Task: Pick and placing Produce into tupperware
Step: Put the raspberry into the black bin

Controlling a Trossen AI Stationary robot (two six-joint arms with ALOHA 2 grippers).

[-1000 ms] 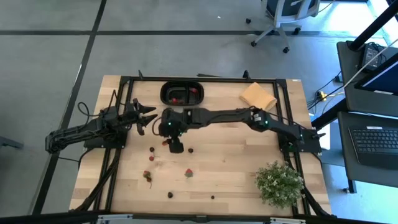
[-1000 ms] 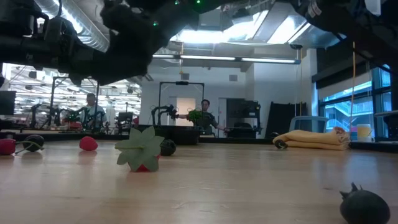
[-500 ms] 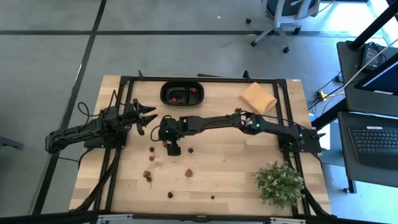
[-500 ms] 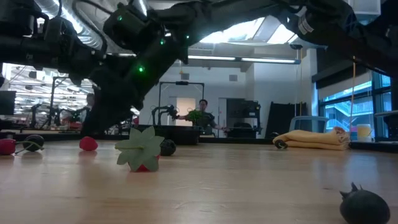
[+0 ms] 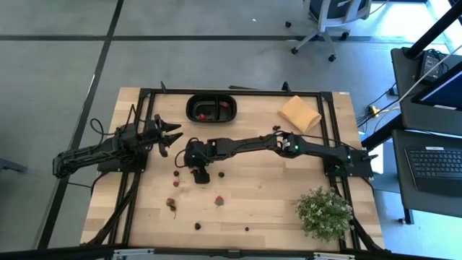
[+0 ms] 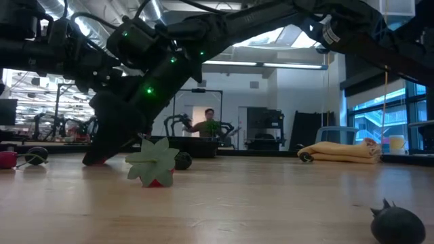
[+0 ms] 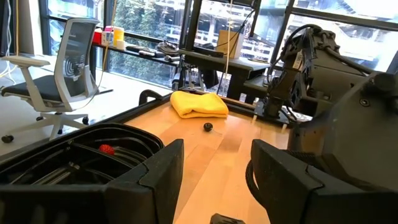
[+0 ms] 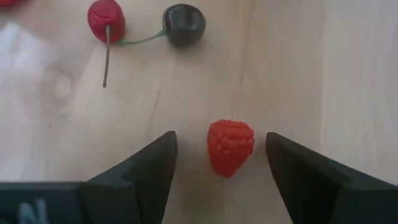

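My right gripper is open and low over the table, its fingers on either side of a red raspberry without touching it. In the high view it is at the table's middle left; in the low view it reaches down to the wood and hides the berry. A red cherry and a dark one, joined by stems, lie just beyond. The black oval tupperware stands at the far edge with red pieces inside. My left gripper waits open to the left, above the table.
A strawberry with a green top and dark berries lie loose on the wood, with more fruits near the front. A tan pad lies far right and a potted plant near right.
My right gripper has come down to the table and gone a little toward its left and near edges, ending with its open fingers around the red raspberry. No fruit has moved.
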